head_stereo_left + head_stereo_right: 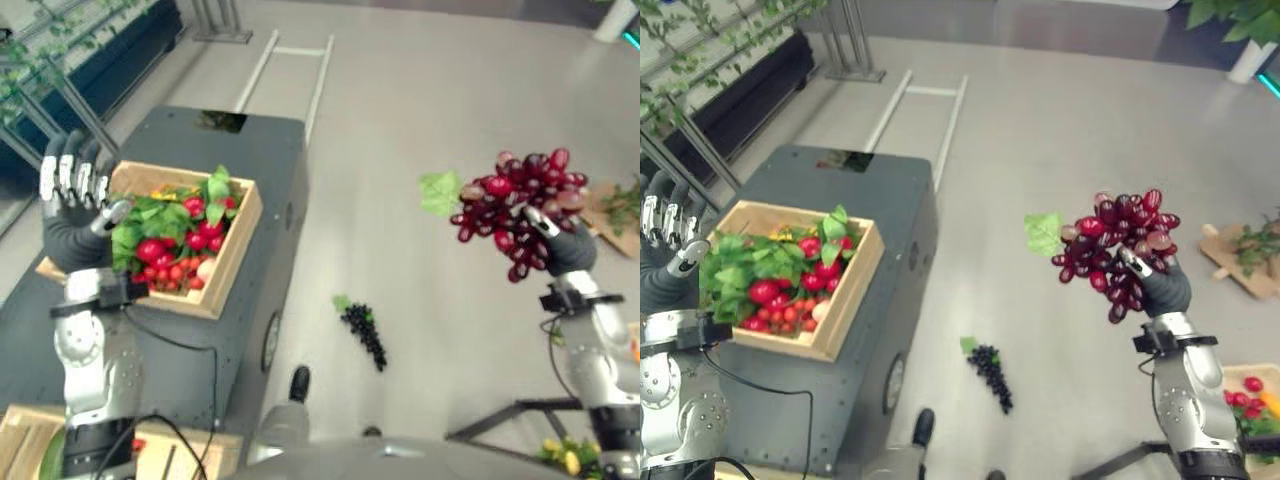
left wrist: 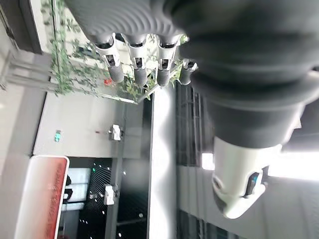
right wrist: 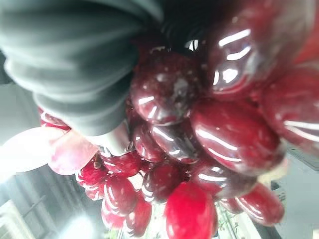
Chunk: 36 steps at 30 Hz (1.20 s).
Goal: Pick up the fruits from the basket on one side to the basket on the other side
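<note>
Your bunch of glossy dark-red grapes with one pale green leaf [image 1: 520, 205] is held up in the air on your right side, well clear of the floor, in the right hand [image 1: 562, 243]. Its fingers are curled around the bunch from below, and the right wrist view shows the berries pressed against the dark cover. The bunch spreads up and leftward from the fingers, leaf pointing toward the left.

The shallow wooden crate full of red fruit and green leaves [image 1: 236, 243] sits on the dark grey cabinet [image 1: 262, 150], toward its left edge, well apart from the grapes. So the carry, in my judgement, runs leftward across the open gap, and the right hand is the one with the load. The left hand [image 1: 70, 205] is raised just beside the crate's left rim, fingers straight and a little spread, holding nothing.

A small bunch of black grapes [image 1: 364, 333] lies on the grey floor [image 1: 420, 90] between cabinet and right arm.
</note>
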Motion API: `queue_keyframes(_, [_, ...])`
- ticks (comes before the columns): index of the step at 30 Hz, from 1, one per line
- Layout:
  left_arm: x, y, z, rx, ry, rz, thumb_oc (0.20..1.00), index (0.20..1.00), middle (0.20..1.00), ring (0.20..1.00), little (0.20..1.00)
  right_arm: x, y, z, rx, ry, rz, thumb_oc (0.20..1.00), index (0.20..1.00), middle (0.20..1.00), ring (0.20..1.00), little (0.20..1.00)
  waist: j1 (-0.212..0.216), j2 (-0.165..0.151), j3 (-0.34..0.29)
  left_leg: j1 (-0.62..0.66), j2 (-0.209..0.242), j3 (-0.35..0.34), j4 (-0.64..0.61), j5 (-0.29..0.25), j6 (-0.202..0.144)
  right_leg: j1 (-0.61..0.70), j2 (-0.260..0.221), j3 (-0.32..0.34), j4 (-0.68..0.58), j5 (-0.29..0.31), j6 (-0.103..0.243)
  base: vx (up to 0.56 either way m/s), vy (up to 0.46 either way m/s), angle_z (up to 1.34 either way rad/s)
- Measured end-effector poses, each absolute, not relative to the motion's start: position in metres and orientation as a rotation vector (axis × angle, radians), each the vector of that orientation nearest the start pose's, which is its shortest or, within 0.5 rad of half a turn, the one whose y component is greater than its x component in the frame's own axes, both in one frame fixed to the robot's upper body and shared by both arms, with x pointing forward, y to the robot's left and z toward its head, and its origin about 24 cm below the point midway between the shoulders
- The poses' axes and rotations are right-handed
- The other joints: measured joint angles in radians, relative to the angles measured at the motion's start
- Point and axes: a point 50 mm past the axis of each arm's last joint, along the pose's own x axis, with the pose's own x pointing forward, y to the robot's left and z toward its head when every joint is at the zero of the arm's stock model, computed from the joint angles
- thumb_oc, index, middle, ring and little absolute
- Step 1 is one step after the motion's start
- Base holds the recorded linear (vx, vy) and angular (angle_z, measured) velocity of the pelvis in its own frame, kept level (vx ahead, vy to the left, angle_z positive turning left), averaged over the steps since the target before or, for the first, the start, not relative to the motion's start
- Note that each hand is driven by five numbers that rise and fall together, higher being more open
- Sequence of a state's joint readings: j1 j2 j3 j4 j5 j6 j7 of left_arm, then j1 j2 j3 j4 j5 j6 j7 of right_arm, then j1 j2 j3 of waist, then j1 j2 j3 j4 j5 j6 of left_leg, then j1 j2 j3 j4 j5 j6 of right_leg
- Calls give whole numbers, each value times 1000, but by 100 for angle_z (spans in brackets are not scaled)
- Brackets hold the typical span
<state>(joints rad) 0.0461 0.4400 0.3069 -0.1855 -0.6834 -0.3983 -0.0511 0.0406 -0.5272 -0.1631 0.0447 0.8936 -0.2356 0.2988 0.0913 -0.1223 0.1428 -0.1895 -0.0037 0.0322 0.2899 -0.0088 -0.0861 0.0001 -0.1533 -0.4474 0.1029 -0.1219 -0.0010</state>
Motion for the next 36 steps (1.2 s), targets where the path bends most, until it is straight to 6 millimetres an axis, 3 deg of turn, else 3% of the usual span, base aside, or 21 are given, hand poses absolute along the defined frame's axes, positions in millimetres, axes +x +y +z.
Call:
queue_keyframes(1, [216,284,158,-154,-679,166,1000,1000,1000,1000,1000,237,-281,99,304,-318,74,200,200,200,200,200,-22,10,-3,55,18,3,99,-53,-19,31,2,-7,-8,4,7,29,5,9])
queue_keyframes(3, [217,283,159,-154,-682,157,1000,1000,1000,1000,1000,234,-281,98,306,-320,68,200,200,200,200,200,-58,37,-25,153,31,4,-4,-76,-37,45,11,-9,-7,5,9,-18,58,36])
queue_keyframes(6, [222,278,166,-171,-717,136,1000,1000,1000,1000,1000,235,-283,103,304,-345,60,200,200,200,200,200,-106,74,-14,223,43,4,-122,-47,13,-39,-12,-1,163,-17,22,-32,141,29])
queue_keyframes(7, [222,277,164,-177,-714,136,1000,1000,1000,1000,1000,235,-283,104,302,-350,61,200,200,200,200,200,-106,97,-29,223,59,5,-147,-51,20,-63,10,1,153,-29,42,14,69,32])
queue_keyframes(8, [224,277,170,-163,-728,126,1000,1000,1000,1000,1000,234,-282,105,313,-375,53,200,200,200,200,200,-111,82,-54,216,46,28,-188,-54,22,-79,34,10,6,62,56,18,112,57])
queue_keyframes(9, [225,276,170,-172,-731,127,1000,1000,1000,1000,1000,235,-284,106,307,-375,45,200,200,200,200,200,-121,83,-55,227,43,26,-206,-65,8,-74,30,6,0,87,8,1,133,66])
queue_keyframes(12, [222,277,167,-172,-719,137,1000,1000,1000,1000,1000,235,-285,105,311,-372,31,200,200,200,200,200,-98,104,-66,276,64,52,-275,-65,7,-44,60,21,-32,99,8,-47,127,9])
queue_keyframes(17, [221,277,166,-171,-712,136,1000,1000,1000,1000,1000,235,-285,103,320,-366,14,200,200,200,200,200,-99,102,-69,287,77,55,-302,-71,14,-42,76,15,-36,115,0,-89,143,3])
queue_keyframes(24, [225,269,164,-180,-699,102,1000,1000,1000,1000,1000,235,-287,98,318,-345,-19,200,200,200,200,200,-102,90,-73,269,45,70,-283,-66,38,-57,43,33,-22,142,13,-183,212,-6])
queue_keyframes(28, [227,267,166,-177,-704,92,1000,1000,1000,1000,1000,234,-287,96,309,-335,-25,200,200,200,200,200,-119,58,-65,246,11,76,-231,-75,55,-91,14,57,8,160,19,-293,241,-6])
queue_keyframes(30, [231,266,165,-170,-690,77,1000,1000,1000,1000,1000,235,-286,94,307,-333,-29,200,200,200,200,200,-130,44,-53,211,-7,87,-196,-89,73,-121,-6,79,39,155,46,-244,140,-10])
queue_keyframes(31, [231,266,165,-165,-688,76,1000,1000,1000,1000,1000,235,-286,93,306,-332,-32,200,200,200,200,200,-128,41,-50,198,-11,98,-181,-86,81,-133,-10,92,37,180,42,-314,181,-39])
queue_keyframes(33, [231,268,168,-145,-689,73,1000,1000,1000,1000,1000,236,-283,91,300,-320,-26,200,200,200,200,200,-128,41,-34,169,-8,114,-148,-99,99,-139,-10,130,3,229,87,-306,180,-36])
queue_keyframes(34, [232,269,169,-142,-691,72,1000,1000,1000,1000,1000,236,-282,90,300,-319,-26,200,200,200,200,200,-150,38,-27,135,-24,136,-102,-98,115,-131,5,180,-80,330,78,-236,139,-44])
queue_keyframes(35, [232,269,169,-145,-694,75,1000,1000,1000,1000,1000,238,-280,93,300,-328,-17,200,200,200,200,200,-125,54,-18,130,-11,143,-116,-103,132,-138,12,188,-91,359,119,-155,83,-62])
queue_keyframes(36, [234,269,168,-148,-691,79,1000,1000,1000,1000,1000,241,-276,93,303,-329,1,200,200,200,200,200,-123,82,7,99,16,178,-101,-99,155,-164,-2,151,12,288,123,-190,115,-57])
